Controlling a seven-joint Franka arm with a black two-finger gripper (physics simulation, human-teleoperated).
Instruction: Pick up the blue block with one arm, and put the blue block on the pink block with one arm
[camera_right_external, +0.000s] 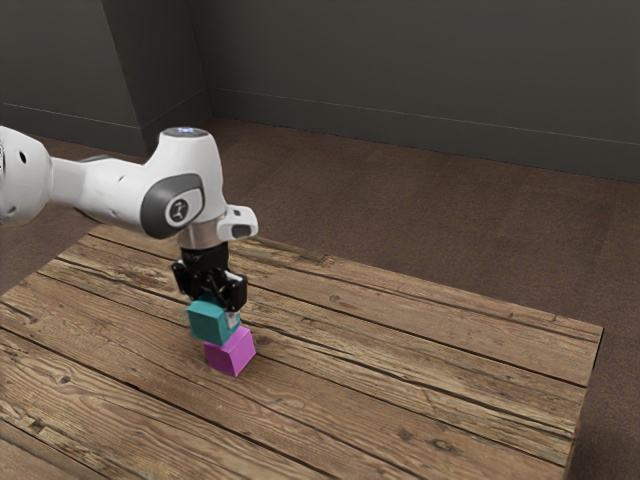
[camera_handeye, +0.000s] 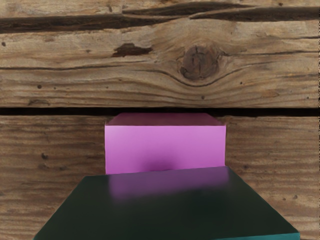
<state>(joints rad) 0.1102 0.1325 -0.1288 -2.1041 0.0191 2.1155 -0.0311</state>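
Observation:
A teal-blue block (camera_right_external: 209, 322) is only partly over the pink block (camera_right_external: 231, 352), its underside at or just above the pink top; I cannot tell whether they touch. My black gripper (camera_right_external: 214, 312) reaches down from above and is shut on the blue block, with a finger on each side. In the wrist view the blue block (camera_handeye: 170, 210) looms dark and large under my hand, covering part of the pink block (camera_handeye: 165, 145) beneath it. The pink block stands on the wooden table (camera_right_external: 400, 380), left of its middle.
The plank table (camera_handeye: 160, 65) has dark gaps between its boards. Its far edge runs behind the arm and its right edge drops off at the exterior view's right. Brown floor and grey walls lie beyond.

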